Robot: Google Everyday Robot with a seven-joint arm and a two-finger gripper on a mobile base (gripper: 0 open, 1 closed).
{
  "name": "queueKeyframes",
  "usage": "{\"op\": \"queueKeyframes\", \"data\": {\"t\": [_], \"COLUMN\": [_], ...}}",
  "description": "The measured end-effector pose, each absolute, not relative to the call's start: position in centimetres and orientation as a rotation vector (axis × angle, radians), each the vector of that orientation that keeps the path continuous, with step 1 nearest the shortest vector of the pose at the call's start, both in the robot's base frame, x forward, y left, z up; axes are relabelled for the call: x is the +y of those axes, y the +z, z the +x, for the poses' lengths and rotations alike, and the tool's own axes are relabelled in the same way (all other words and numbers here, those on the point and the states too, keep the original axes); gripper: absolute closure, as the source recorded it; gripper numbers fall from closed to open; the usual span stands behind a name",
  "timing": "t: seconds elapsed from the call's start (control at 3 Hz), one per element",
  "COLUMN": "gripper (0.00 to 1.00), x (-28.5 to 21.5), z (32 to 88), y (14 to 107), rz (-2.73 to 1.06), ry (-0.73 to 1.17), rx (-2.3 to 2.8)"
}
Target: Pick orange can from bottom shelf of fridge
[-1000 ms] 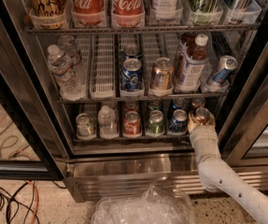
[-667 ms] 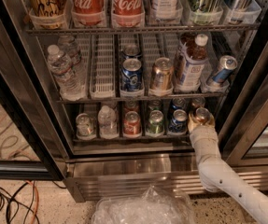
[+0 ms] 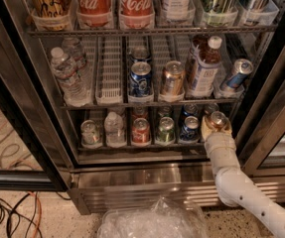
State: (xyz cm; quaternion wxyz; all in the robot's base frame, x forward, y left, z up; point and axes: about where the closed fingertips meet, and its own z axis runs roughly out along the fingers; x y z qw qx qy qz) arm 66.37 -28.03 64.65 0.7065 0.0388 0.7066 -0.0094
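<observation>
The fridge stands open, with black door frames and a steel base panel. On its bottom shelf, a wire rack with pale lane dividers, stands a row of small cans. The orange can, copper-orange with a silver top, is in the rightmost lane. My gripper reaches in from the lower right on a white arm. Its pale fingers sit on both sides of the orange can and hold it. The can's lower body is hidden by the gripper.
Left of the orange can on the bottom shelf are a blue can, a green can, a small red can, a small plastic bottle and a pale can. A taller copper-gold can stands on the rack above. A crumpled plastic bag and cables lie on the floor.
</observation>
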Motion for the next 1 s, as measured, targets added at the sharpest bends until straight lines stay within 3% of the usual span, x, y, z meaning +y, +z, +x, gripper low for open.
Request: {"op": "queueKeyframes", "data": {"t": [1.0], "gripper": [1.00], "x": [-25.3], "z": [58.7], "y": [68.9], "rz": [-0.099], "ry": [0.235], "rx": [1.574]}}
